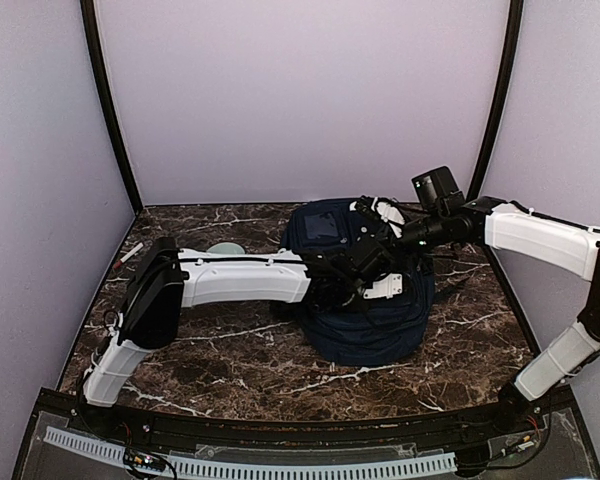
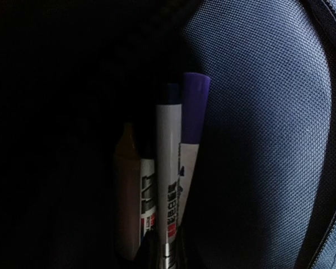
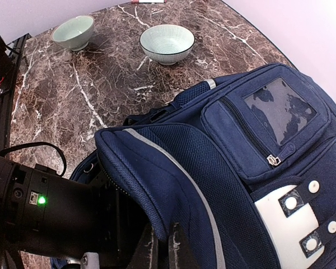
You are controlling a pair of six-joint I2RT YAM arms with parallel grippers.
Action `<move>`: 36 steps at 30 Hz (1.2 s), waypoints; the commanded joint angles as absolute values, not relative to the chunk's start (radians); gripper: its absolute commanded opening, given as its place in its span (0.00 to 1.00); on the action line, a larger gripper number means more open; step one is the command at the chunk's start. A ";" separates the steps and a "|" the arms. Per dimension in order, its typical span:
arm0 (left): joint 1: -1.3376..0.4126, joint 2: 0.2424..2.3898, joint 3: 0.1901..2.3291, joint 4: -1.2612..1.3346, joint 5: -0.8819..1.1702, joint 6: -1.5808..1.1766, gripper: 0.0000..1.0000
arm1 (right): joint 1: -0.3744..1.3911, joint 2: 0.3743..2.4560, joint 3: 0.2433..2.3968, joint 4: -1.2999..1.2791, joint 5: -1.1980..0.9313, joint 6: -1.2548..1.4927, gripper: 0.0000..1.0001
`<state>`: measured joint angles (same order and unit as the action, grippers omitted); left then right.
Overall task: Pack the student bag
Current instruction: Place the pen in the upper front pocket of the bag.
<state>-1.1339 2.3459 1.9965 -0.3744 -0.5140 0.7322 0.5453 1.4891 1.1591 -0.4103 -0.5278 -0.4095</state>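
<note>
**Ben:** Where is the student bag [image 1: 380, 330]?

**Mia:** It lies on the dark marble table [image 1: 230, 360], and both arms reach over to it. It is the biggest thing there.

**Ben:** Why is the right gripper [image 3: 169, 249] on it?

**Mia:** Its jaws are pinched tight on the edge of the bag's big flap [image 3: 151, 168]. I think it lifts the flap so the bag's mouth is open. If it let go, the flap might flop down and close the hole.

**Ben:** And the left arm [image 1: 240, 278]?

**Mia:** It goes under that flap and into the bag. The left gripper [image 2: 162, 255] is deep inside, where it is very dark. Its jaws look nearly closed, close to some marker pens [image 2: 169, 168]: a white one, one with a purple cap and an orange one. They point further into the bag.

**Ben:** Is anything in the way?

**Mia:** The arm fills most of the bag's mouth, so there is little room beside it. A green bowl [image 3: 73, 31] and a white bowl [image 3: 167, 43] sit off the bag's left side, well apart from it. They block nothing.
</note>
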 commanded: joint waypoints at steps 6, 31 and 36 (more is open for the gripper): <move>-1.112 2.393 2.030 -0.325 -0.578 0.751 0.24 | 0.544 1.451 1.174 -0.359 -0.566 -0.408 0.00; -1.251 1.943 1.758 -0.350 -0.566 0.601 0.34 | 0.537 1.450 1.173 -0.355 -0.562 -0.408 0.00; -1.257 1.755 1.575 -0.351 -0.540 0.469 0.34 | 0.537 1.464 1.173 -0.352 -0.570 -0.403 0.00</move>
<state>-1.2613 1.9331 1.6901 -0.3462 -0.5640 0.5915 0.5392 1.4727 1.1591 -0.4126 -0.5396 -0.4095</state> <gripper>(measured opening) 0.342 0.034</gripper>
